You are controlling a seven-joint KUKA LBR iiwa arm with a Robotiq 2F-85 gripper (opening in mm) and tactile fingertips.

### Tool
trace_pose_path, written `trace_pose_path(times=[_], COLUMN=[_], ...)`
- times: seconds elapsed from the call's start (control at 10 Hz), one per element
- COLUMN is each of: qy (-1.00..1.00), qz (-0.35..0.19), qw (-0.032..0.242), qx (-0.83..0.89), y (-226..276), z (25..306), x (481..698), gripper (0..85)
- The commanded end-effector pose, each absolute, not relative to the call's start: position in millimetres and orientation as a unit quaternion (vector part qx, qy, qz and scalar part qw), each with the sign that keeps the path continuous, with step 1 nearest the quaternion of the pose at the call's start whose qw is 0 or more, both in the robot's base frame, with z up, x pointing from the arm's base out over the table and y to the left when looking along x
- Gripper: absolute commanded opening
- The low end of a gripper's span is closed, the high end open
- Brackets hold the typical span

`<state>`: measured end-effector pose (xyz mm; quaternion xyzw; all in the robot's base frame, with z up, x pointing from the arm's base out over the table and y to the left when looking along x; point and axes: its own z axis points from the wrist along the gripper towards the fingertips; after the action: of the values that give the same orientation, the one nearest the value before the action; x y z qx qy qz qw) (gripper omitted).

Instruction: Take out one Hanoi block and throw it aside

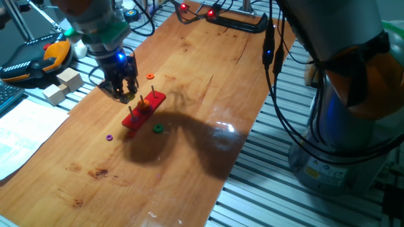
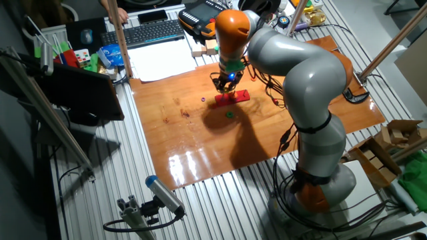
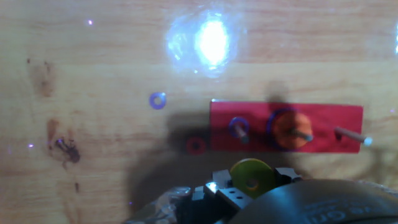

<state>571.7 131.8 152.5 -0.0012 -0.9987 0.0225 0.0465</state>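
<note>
The Hanoi block, a flat yellow ring (image 3: 250,173), is held flat between my fingers in the hand view. My gripper (image 3: 252,182) is shut on it and hangs above the near side of the red peg base (image 3: 323,119). The base carries a blue ring (image 3: 239,126) on one peg, an orange ring (image 3: 290,130) on the middle peg, and a bare peg (image 3: 351,135). In one fixed view my gripper (image 1: 124,93) is just left of the base (image 1: 144,113). In the other fixed view it (image 2: 227,83) is just above the base (image 2: 233,99).
Loose on the table lie a green ring (image 1: 158,128), a purple ring (image 1: 110,137), an orange ring (image 1: 150,77) and a red ring (image 3: 196,146). Wooden blocks (image 1: 63,85) and a hand pendant (image 1: 38,60) sit off the table's left edge. Cables (image 1: 271,50) hang at the right.
</note>
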Motion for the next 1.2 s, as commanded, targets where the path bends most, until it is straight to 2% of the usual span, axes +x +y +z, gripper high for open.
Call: trace_pose_path(times=[0.0, 0.6, 0.9, 1.1], qy=[-0.999, -0.999, -0.998, -0.998], qz=[0.023, 0.025, 0.023, 0.024], qw=[0.046, 0.043, 0.045, 0.045], qx=[-0.005, -0.017, -0.024, -0.025], y=[134.8, 142.5, 142.9, 142.6], z=[153.1, 148.7, 147.2, 147.1], x=[568.8, 562.7, 563.2, 563.3], gripper=[39.7, 42.0, 50.3, 52.0])
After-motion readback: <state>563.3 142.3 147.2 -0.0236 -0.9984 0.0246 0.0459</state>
